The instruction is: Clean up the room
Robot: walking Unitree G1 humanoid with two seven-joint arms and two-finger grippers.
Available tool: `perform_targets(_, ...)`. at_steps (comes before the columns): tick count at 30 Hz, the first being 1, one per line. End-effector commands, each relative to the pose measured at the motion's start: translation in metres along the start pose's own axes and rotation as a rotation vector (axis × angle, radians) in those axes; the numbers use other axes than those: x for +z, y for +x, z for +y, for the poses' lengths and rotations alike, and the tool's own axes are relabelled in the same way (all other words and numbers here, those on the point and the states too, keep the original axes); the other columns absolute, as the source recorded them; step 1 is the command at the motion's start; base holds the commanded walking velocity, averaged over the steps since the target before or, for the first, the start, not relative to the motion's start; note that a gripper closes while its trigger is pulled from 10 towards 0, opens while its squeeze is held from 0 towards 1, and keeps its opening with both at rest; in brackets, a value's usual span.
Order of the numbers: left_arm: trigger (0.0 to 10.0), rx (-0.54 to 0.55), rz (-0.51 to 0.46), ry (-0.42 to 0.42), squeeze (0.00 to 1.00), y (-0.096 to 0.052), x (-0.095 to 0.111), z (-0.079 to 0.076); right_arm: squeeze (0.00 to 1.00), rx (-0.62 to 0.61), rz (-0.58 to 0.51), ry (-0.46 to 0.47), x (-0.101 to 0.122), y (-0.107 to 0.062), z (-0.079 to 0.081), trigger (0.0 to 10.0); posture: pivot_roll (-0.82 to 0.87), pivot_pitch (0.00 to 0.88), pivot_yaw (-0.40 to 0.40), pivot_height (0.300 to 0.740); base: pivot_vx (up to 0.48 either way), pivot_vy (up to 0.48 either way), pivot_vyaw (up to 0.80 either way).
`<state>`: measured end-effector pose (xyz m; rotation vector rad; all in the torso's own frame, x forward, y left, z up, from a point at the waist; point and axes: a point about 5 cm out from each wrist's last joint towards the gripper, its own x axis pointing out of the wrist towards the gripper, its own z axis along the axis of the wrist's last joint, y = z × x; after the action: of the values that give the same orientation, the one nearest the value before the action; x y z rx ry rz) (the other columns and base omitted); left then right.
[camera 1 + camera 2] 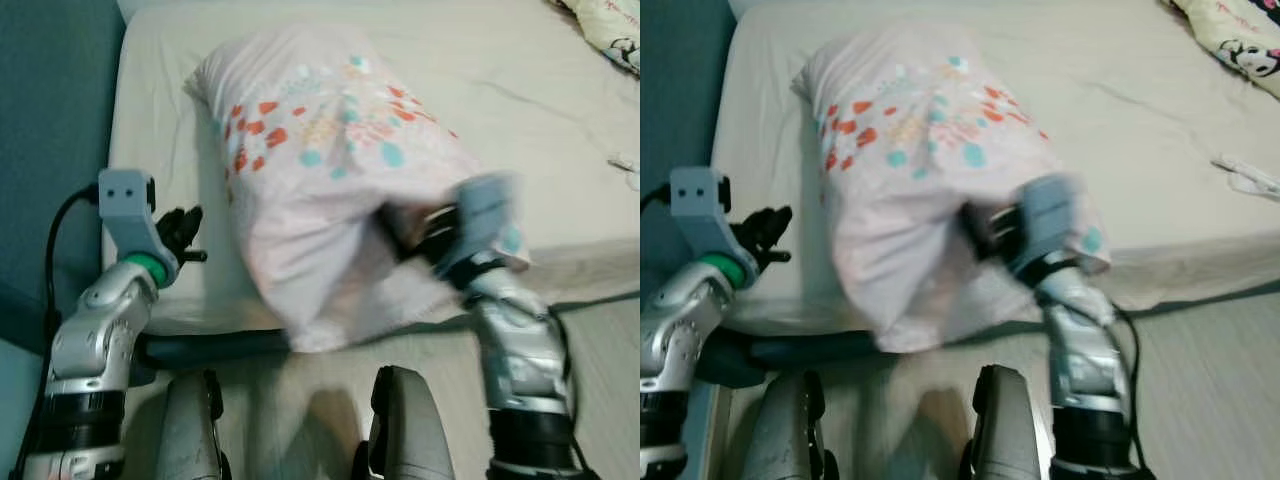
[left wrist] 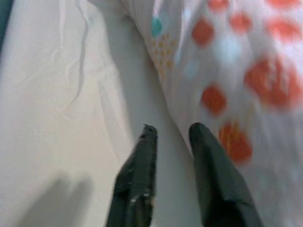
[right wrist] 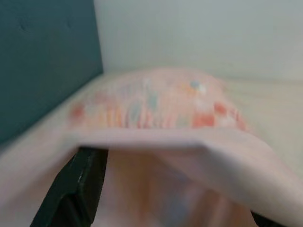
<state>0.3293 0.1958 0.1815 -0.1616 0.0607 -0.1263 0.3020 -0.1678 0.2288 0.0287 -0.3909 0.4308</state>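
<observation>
We see a pink pillow point(image 1: 330, 170), printed with red and teal shapes, lying on the cream sheet of the bed point(image 1: 520, 120), its near end hanging over the bed's front edge. Our right claw point(image 1: 425, 238) is at that near end, buried in the pillowcase; the picture is blurred there, but in the right wrist view one black finger point(image 3: 78, 189) sits under a fold of the cloth and the fabric spans the gap between the fingers, so the claw appears to be wide open inside the pillowcase's opening. From this claw the pillow stretches away toward the teal headboard point(image 3: 47, 61) and the pale wall point(image 3: 199, 33).

Our left claw point(image 1: 185, 235) hovers over the sheet just beside the pillow's long side, free of it. In the left wrist view its two black fingers point(image 2: 139, 179) stand a narrow gap apart with nothing between them, and the printed cloth lies close against the outer side of one finger.

Far beyond the right claw, at the bed's far corner, lies a cartoon-print blanket point(image 1: 1230, 45), and a small white object point(image 1: 1245, 175) rests on the sheet, too small to identify.
</observation>
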Motion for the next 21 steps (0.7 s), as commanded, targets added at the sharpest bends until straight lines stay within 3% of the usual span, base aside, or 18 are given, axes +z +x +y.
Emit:
perform_targets(1, 10.0, 0.015, 0.034, -0.023, 1.0, 0.0, -0.004, 0.004, 0.0, 0.161, 0.162, 0.073, -0.022, -0.018, 0.016, 10.0, 0.09, 0.182, 0.051, 0.535, 0.0, 0.0, 0.0)
perform_targets(2, 10.0, 0.015, 0.034, -0.023, 1.0, 0.0, -0.004, 0.004, 0.0, 0.161, 0.162, 0.073, -0.022, -0.018, 0.016, 10.0, 0.09, 0.182, 0.051, 0.535, 0.0, 0.0, 0.0)
perform_targets(4, 10.0, 0.012, 0.033, -0.04, 1.0, 0.0, -0.001, 0.004, 0.0, 0.239, 0.33, -0.009, -0.044, -0.036, 0.023, 10.0, 0.09, 0.18, 0.048, 0.535, 0.0, 0.0, 0.0)
perform_targets(5, 10.0, 0.012, 0.033, -0.04, 1.0, 0.0, -0.001, 0.004, 0.0, 0.239, 0.33, -0.009, -0.044, -0.036, 0.023, 10.0, 0.09, 0.18, 0.048, 0.535, 0.0, 0.0, 0.0)
perform_targets(6, 10.0, 0.002, 0.039, -0.076, 1.0, -0.001, 0.0, 0.003, 0.0, 0.228, 0.435, -0.116, -0.063, -0.05, 0.019, 10.0, 0.09, 0.181, 0.048, 0.535, 0.0, 0.0, 0.0)
perform_targets(8, 10.0, -0.015, 0.059, -0.11, 1.0, -0.004, -0.002, 0.003, 0.0, 0.053, 0.361, -0.102, -0.059, -0.046, -0.001, 10.0, 0.09, 0.184, 0.05, 0.535, 0.0, 0.0, 0.0)
perform_targets(9, 10.0, -0.015, 0.059, -0.11, 1.0, -0.004, -0.002, 0.003, 0.0, 0.053, 0.361, -0.102, -0.059, -0.046, -0.001, 10.0, 0.09, 0.184, 0.05, 0.535, 0.0, 0.0, 0.0)
perform_targets(12, 10.0, -0.022, 0.114, -0.194, 1.0, -0.006, -0.011, 0.004, 0.0, -0.202, 0.172, -0.099, -0.029, -0.034, -0.037, 10.0, 0.09, 0.183, 0.054, 0.535, 0.0, 0.0, 0.0)
perform_targets(15, 10.0, -0.034, 0.166, -0.282, 1.0, -0.006, -0.018, 0.003, 0.0, -0.197, 0.109, -0.152, -0.008, -0.032, -0.048, 10.0, 0.1, 0.181, 0.055, 0.535, 0.0, 0.0, 0.0)
perform_targets(17, 10.0, -0.087, 0.221, -0.383, 1.0, -0.005, -0.022, -0.002, 0.0, -0.178, 0.15, -0.268, 0.003, -0.035, -0.06, 10.0, 0.09, 0.18, 0.052, 0.535, 0.0, 0.0, 0.0)
perform_targets(18, 10.0, -0.087, 0.221, -0.383, 1.0, -0.005, -0.022, -0.002, 0.0, -0.178, 0.15, -0.268, 0.003, -0.035, -0.06, 10.0, 0.09, 0.18, 0.052, 0.535, 0.0, 0.0, 0.0)
perform_targets(20, 10.0, -0.128, 0.28, -0.468, 1.0, -0.007, -0.027, -0.008, 0.0, -0.237, 0.213, -0.399, 0.007, -0.041, -0.082, 10.0, 0.09, 0.18, 0.051, 0.535, 0.0, 0.0, 0.0)
perform_targets(21, 10.0, -0.128, 0.28, -0.468, 1.0, -0.007, -0.027, -0.008, 0.0, -0.237, 0.213, -0.399, 0.007, -0.041, -0.082, 10.0, 0.09, 0.18, 0.051, 0.535, 0.0, 0.0, 0.0)
